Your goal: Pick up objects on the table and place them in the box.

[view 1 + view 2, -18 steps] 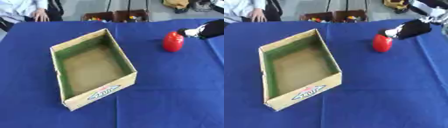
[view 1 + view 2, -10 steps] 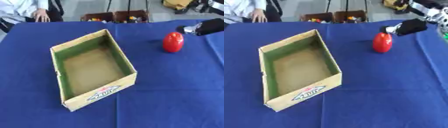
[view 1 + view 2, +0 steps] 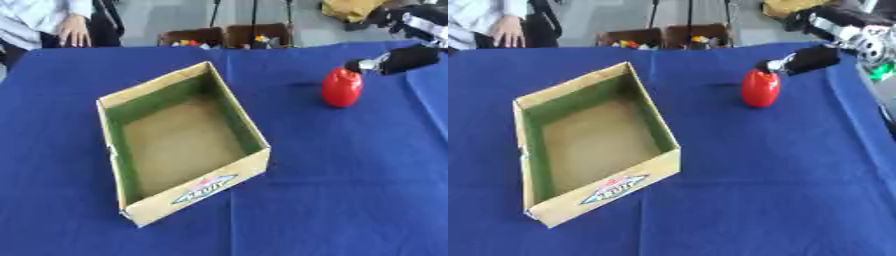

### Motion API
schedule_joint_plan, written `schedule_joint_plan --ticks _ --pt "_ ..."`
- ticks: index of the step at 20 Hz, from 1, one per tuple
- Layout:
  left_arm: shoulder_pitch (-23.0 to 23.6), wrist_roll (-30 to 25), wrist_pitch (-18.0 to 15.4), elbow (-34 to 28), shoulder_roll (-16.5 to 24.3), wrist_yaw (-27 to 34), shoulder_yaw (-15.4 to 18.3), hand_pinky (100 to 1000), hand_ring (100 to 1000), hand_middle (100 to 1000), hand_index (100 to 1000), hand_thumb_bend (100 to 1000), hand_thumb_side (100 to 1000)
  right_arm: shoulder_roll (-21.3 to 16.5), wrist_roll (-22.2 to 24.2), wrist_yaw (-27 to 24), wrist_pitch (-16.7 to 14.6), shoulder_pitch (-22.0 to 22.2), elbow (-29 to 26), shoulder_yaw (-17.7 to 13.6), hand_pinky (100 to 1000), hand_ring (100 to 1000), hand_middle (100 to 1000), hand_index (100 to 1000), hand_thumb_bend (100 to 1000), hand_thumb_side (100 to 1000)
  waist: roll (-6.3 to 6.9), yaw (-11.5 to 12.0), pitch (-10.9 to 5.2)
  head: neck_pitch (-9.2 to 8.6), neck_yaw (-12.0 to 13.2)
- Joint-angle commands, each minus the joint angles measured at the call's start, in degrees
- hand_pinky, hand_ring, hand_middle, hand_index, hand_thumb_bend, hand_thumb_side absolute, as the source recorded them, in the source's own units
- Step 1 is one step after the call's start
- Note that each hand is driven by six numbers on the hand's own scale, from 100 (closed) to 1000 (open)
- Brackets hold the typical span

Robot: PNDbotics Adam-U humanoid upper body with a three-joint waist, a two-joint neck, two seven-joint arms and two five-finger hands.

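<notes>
Right hand (image 3: 805,60) at red object; box (image 3: 229,176) empty.

Open cardboard box (image 3: 592,150) sits askew on blue bench (image 3: 763,175), inside bare. Red object (image 3: 760,88) stands upright, well right of box. Right robot hand (image 3: 802,60) just beside its top, from upper right; finger pose unclear.

"Bright enough in here?"

"Yes, even light from overhead. The blue table (image 3: 350,190) shows no glare, only a faint shadow left of the red object (image 3: 341,88)."

"Sharp?"

"No. Everything is soft, and the right hand (image 3: 811,59) is smeared. The box (image 3: 188,197) shades its own inner walls, label lettering still readable."
</notes>
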Motion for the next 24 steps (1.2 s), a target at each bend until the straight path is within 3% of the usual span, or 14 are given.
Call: schedule_joint_plan --ticks 1,13,24 --pt "-0.8 -0.3 0.0 -0.9 1.6 0.2 0.2 620 782 797 879 100 823 -0.2 1.6 -0.3 -0.7 -2.0 2.0 -0.1 844 884 891 972 637 523 -0.39 0.1 -2.04 -0.77 -0.6" --pt "-1.3 -0.6 0.0 -0.9 1.4 0.4 -0.1 617 782 798 877 100 824 2.4 0.6 1.9 -1.7 -5.0 8.4 -0.3 827 866 874 958 633 516 -0.54 0.5 -1.39 -1.05 -1.7" --pt "-1.9 -0.7 -0.1 -0.9 1.2 0.5 -0.2 616 782 798 874 100 824 4.1 1.6 4.2 -3.0 -6.2 12.2 0.8 790 849 868 951 594 419 -0.59 1.5 -0.48 -1.42 -2.8"
